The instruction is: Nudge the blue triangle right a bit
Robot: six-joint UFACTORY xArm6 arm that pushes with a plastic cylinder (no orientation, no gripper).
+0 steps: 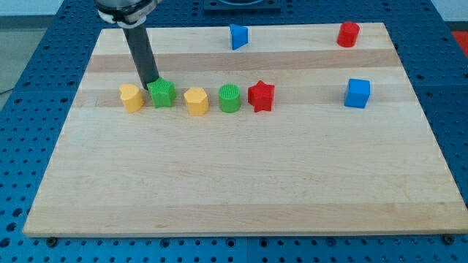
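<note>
The blue triangle (238, 36) lies near the view's top edge of the wooden board (241, 183), a little right of centre. My tip (151, 82) is far to its lower left, at the upper left of a green star block (162, 93) and touching or almost touching it. The dark rod rises from the tip to the view's top left.
A row runs across the board's upper middle: a yellow block (131, 97), the green star, a second yellow block (196, 101), a green cylinder (229, 98) and a red star (260, 96). A blue cube (357, 93) sits at the right. A red cylinder (349, 33) is at the top right.
</note>
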